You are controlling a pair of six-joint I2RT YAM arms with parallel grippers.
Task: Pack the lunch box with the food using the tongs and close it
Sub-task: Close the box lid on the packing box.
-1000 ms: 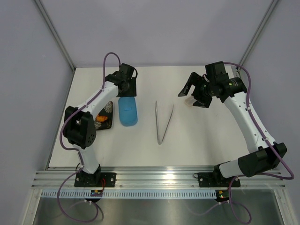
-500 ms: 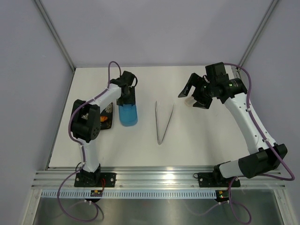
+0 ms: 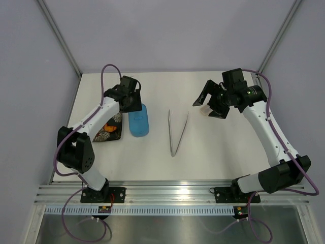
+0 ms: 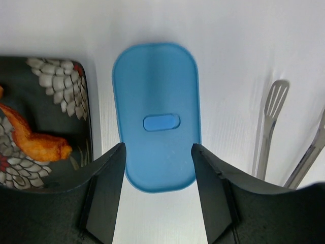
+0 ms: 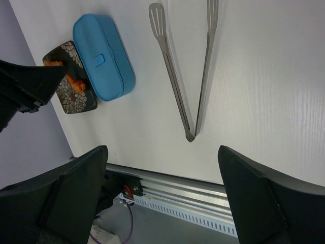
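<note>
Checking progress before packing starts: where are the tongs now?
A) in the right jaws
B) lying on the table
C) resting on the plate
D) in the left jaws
B: the tongs lie flat on the table, right of the lunch box, with nothing gripping them.

Lidded lunch box (image 5: 104, 56), tongs (image 5: 172, 76), patterned plate (image 5: 84, 101)

My left arm reaches forward and bends inward at the wrist; my left end effector (image 3: 133, 103) points down, jaws partly spread. My right arm stretches along the right side; my right end effector (image 3: 208, 107) hangs high, turned leftward, jaws spread wide.
</note>
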